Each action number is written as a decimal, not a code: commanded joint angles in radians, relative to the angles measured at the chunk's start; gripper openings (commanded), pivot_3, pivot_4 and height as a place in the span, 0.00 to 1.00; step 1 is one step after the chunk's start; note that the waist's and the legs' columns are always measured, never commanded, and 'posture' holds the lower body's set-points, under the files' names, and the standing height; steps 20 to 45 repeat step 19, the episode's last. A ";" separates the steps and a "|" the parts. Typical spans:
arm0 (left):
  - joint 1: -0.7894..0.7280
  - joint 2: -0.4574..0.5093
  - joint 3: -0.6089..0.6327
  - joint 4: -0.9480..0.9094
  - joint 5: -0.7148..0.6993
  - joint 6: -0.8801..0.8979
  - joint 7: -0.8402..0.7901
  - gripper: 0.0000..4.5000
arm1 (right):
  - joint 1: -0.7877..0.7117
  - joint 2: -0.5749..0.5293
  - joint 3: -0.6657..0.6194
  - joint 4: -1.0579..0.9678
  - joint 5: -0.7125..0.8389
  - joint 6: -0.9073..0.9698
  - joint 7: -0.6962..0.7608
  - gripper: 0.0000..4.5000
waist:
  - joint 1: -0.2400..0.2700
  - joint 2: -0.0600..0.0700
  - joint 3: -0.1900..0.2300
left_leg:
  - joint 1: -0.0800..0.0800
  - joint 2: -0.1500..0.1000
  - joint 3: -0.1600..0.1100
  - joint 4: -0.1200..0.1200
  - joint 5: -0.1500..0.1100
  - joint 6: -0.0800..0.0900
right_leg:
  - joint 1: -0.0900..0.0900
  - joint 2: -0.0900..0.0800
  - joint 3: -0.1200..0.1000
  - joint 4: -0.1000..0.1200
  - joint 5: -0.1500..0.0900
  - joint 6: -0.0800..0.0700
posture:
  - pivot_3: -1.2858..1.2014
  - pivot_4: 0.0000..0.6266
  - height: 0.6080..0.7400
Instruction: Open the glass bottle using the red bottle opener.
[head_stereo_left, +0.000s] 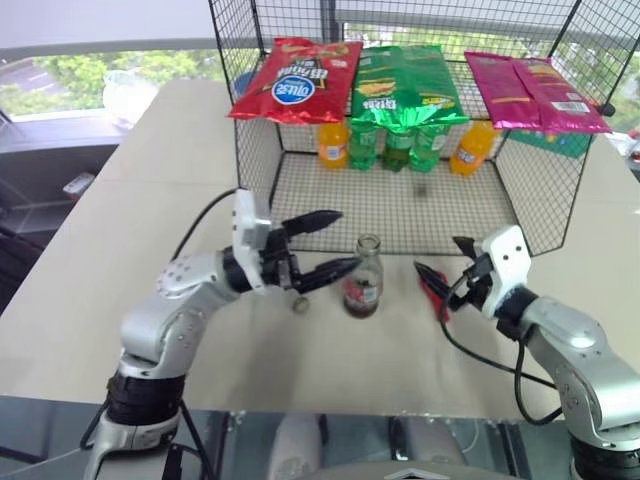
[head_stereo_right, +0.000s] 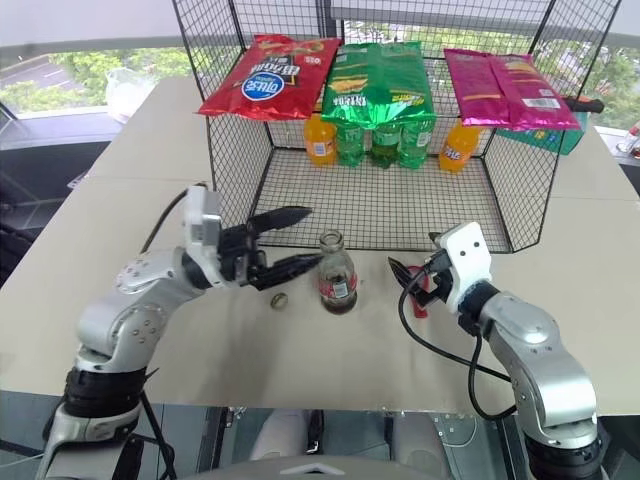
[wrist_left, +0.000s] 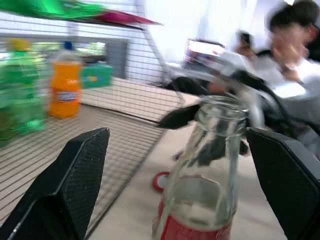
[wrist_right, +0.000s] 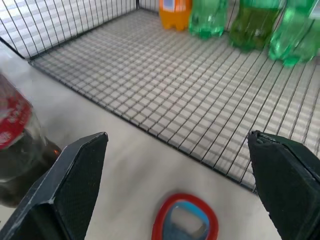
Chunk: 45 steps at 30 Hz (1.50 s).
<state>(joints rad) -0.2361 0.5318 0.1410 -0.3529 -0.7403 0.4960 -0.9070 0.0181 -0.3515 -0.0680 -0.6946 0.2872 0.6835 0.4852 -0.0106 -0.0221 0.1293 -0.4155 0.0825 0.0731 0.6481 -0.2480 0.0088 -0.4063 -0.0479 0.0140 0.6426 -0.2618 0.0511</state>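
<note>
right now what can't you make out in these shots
- Red bottle opener: handle cut off by the right wrist view's bottom edge; in the head views the right tool covers most of it.
- Glass bottle: label print too small to read.
- Small cap-like thing beside the bottle: too small to identify.

The glass bottle (head_stereo_left: 363, 282) stands upright on the surface, uncapped, red label band around it. The red bottle opener (wrist_right: 185, 223) lies flat nearby, oval ring head showing.
</note>
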 joint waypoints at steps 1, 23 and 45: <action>0.087 0.004 0.127 -0.003 0.016 -0.035 0.093 0.99 | 0.127 0.006 -0.094 0.036 0.031 -0.259 0.082 1.00 | 0.000 0.000 0.000 | 0.000 0.000 0.000 0.000 0.000 0.000 | 0.000 0.000 0.000 0.000 0.000 0.000 | 0.52 0.24 1.00; 0.489 -0.100 0.275 0.054 0.163 -0.235 0.256 0.99 | 0.426 -0.117 -0.255 0.325 0.124 -0.703 0.358 1.00 | 0.001 -0.001 0.001 | 0.015 0.001 0.004 0.000 0.000 0.000 | 0.011 -0.001 0.003 0.001 -0.002 -0.005 | 0.52 0.24 1.00; 0.489 -0.100 0.275 0.054 0.163 -0.235 0.256 0.99 | 0.426 -0.117 -0.255 0.325 0.124 -0.703 0.358 1.00 | 0.001 -0.001 0.001 | 0.015 0.001 0.004 0.000 0.000 0.000 | 0.011 -0.001 0.003 0.001 -0.002 -0.005 | 0.52 0.24 1.00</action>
